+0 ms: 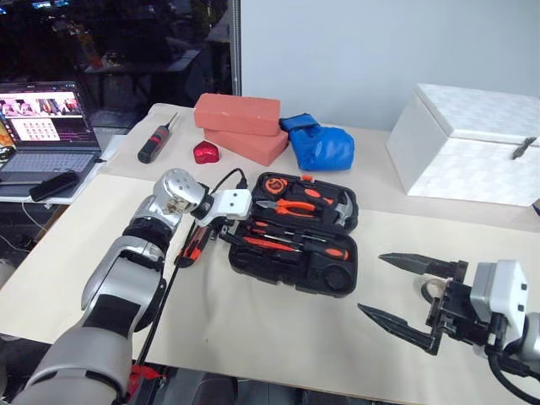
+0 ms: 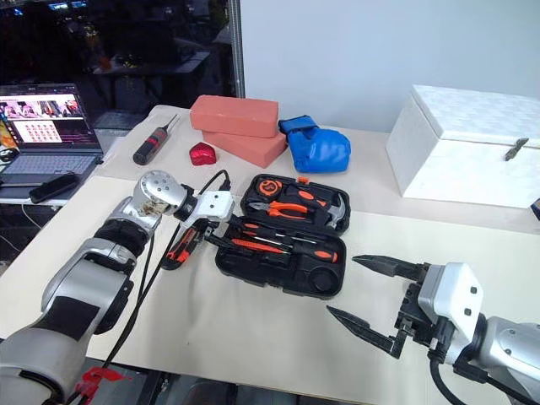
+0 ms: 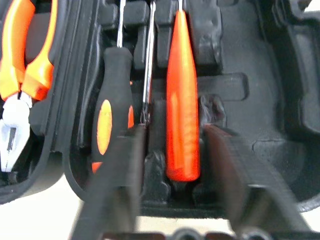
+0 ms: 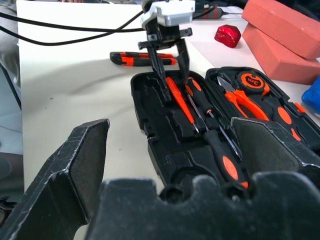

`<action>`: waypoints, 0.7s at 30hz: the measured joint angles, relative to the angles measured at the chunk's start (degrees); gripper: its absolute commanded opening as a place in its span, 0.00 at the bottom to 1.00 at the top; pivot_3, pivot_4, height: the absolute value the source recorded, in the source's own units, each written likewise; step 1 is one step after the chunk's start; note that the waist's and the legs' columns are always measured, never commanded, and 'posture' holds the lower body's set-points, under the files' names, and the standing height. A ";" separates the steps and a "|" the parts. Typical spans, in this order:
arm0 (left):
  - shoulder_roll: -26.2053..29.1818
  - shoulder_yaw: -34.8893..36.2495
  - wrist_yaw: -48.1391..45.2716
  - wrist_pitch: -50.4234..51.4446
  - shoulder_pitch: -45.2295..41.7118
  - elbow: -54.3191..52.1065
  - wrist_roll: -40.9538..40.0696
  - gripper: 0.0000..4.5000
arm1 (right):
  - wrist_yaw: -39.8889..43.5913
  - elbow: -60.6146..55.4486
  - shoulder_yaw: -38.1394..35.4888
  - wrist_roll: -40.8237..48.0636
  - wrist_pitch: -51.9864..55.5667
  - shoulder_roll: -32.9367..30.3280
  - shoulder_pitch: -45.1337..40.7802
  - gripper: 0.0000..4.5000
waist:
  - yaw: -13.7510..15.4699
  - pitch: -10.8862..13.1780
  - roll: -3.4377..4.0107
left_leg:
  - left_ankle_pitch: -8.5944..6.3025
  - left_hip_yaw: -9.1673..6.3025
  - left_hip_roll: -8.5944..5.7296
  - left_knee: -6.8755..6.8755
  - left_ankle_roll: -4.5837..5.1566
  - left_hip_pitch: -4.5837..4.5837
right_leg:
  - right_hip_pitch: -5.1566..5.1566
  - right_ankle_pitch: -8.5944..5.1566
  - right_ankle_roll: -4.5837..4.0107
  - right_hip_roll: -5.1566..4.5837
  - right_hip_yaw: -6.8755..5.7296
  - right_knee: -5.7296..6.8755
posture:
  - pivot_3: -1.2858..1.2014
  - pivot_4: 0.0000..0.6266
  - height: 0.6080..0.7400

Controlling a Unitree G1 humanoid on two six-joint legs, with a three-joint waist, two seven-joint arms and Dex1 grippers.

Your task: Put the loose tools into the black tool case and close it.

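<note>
**Left fingers straddle the slim screwdriver in the case**

While your left arm reaches forward with its wrist bent inward, the left gripper (image 2: pixel 221 237) points down into the near-left corner of the black tool case (image 2: pixel 333 283), which lies open and flat on the table (image 2: pixel 253 329). Its two fingers (image 3: pixel 120 170) stand apart, one on each side of the slim all-orange screwdriver (image 3: pixel 182 100), which lies in its recess; a gap shows on both sides, so nothing is pinched. An orange-and-black-handled screwdriver (image 3: pixel 114 110) lies in the next recess of the case. Just left of the case, the orange-and-black utility knife (image 2: pixel 180 245) lies loose on the table. Near the case's right front corner, your right gripper (image 2: pixel 371 291) is held roughly level above the table, its fingers spread wide and empty, pointing toward the case.
</note>
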 measured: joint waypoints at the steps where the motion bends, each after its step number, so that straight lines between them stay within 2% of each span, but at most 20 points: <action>1: 0.15 1.18 -1.32 1.39 0.00 -0.17 -1.05 0.65 | -0.10 -0.01 -0.16 0.01 0.02 0.00 0.06 1.00 | -0.07 0.01 -0.01 | 0.00 -0.01 0.01 0.00 0.00 -0.03 | -0.04 0.00 0.00 0.01 0.00 0.01 | 0.52 0.24 1.00; 2: 0.32 2.18 -2.33 3.56 0.00 -0.71 -2.24 0.61 | -0.24 -0.02 -0.18 0.01 0.02 0.00 0.08 1.00 | -0.18 0.01 -0.02 | 0.00 -0.01 0.02 0.00 0.00 -0.04 | -0.05 0.00 0.00 0.02 0.00 0.02 | 0.52 0.24 1.00; 4: 1.90 6.38 -3.97 15.43 0.57 -7.51 -7.62 0.47 | -0.84 -0.05 -0.12 -0.02 0.02 0.02 0.07 1.00 | -0.41 0.02 -0.03 | 0.00 -0.05 0.02 0.00 0.01 -0.04 | -0.05 0.00 0.01 0.03 0.00 0.07 | 0.52 0.24 1.00; 5: 2.05 7.00 -3.90 16.96 0.60 -8.53 -8.17 0.40 | -0.90 -0.04 -0.12 -0.03 0.02 0.02 0.06 1.00 | -0.41 0.02 -0.03 | 0.00 -0.06 0.02 0.00 0.01 -0.03 | -0.04 -0.01 0.02 0.02 0.00 0.09 | 0.52 0.24 1.00; 7: 2.35 10.25 -0.75 25.47 3.41 -16.51 -10.85 0.24 | -1.16 -0.02 0.25 -0.05 0.01 0.04 -0.57 1.00 | -0.40 -0.02 0.05 | 0.00 -0.05 0.01 0.00 0.01 0.04 | 0.02 -0.03 0.05 0.01 0.02 0.09 | 0.52 0.24 1.00; 10: -0.25 12.53 7.89 36.22 11.12 -27.50 -12.48 0.00 | -1.55 0.04 1.65 -0.08 0.01 0.03 -1.41 1.00 | -0.35 -0.09 0.16 | 0.01 -0.06 0.00 0.00 0.02 0.06 | 0.01 -0.04 0.08 0.01 0.04 0.14 | 0.52 0.24 1.00; 15: -1.50 12.73 15.98 51.84 24.67 -47.18 -16.43 0.00 | -1.66 0.17 1.81 -0.03 0.01 -0.04 -1.51 1.00 | -0.37 -0.07 0.13 | 0.01 -0.08 0.02 0.00 0.02 0.07 | -0.03 -0.03 0.06 0.05 0.05 0.23 | 0.52 0.24 1.00; 21: -1.35 11.72 22.45 55.79 28.53 -54.29 -16.35 0.00 | -1.53 0.27 1.92 -0.11 0.01 -0.05 -1.56 1.00 | -0.21 -0.08 0.15 | 0.01 -0.08 0.00 0.03 0.02 0.17 | 0.05 0.03 -0.02 0.04 0.06 0.21 | 0.52 0.24 1.00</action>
